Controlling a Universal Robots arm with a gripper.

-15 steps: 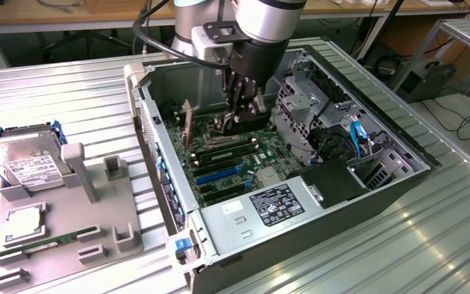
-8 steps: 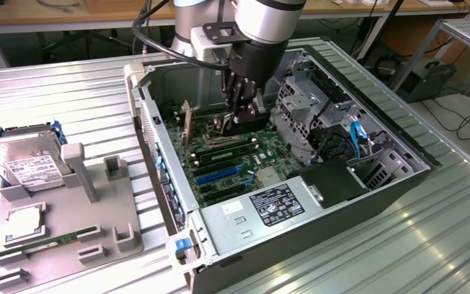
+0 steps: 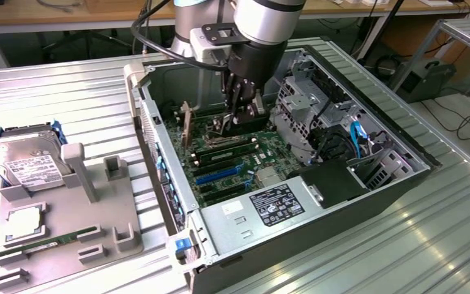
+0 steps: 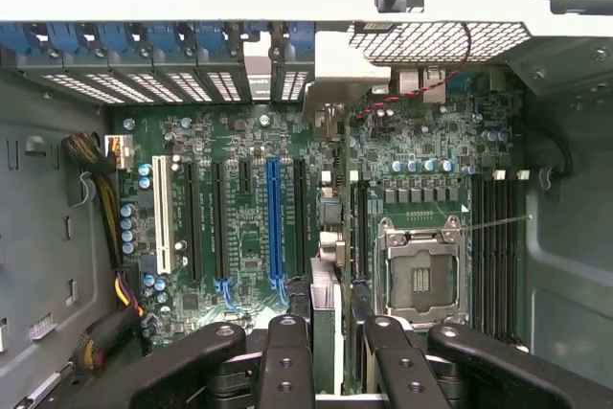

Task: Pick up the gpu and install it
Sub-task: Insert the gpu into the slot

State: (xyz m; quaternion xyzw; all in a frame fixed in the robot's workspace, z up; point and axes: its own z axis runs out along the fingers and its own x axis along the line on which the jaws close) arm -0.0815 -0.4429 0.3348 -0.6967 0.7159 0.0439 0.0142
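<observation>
gpu (image 4: 328, 323): thin card seen edge-on, dark with a pale metal side, upright over the motherboard (image 4: 249, 237) inside the open case (image 3: 398, 184), beside the blue slot (image 4: 274, 227). pincer (image 4: 326, 356): black fingers (image 4: 284, 361) part closed, clamped on the card's top edge. hard drive (image 3: 27, 162) on grey tray (image 3: 71, 245) on desk (image 3: 71, 92).

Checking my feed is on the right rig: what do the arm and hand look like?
A silver-grey tubular arm with a black wrist bracket and a black cable looping beside it. The hand is black, with jointed black fingers studded with round screws.
</observation>
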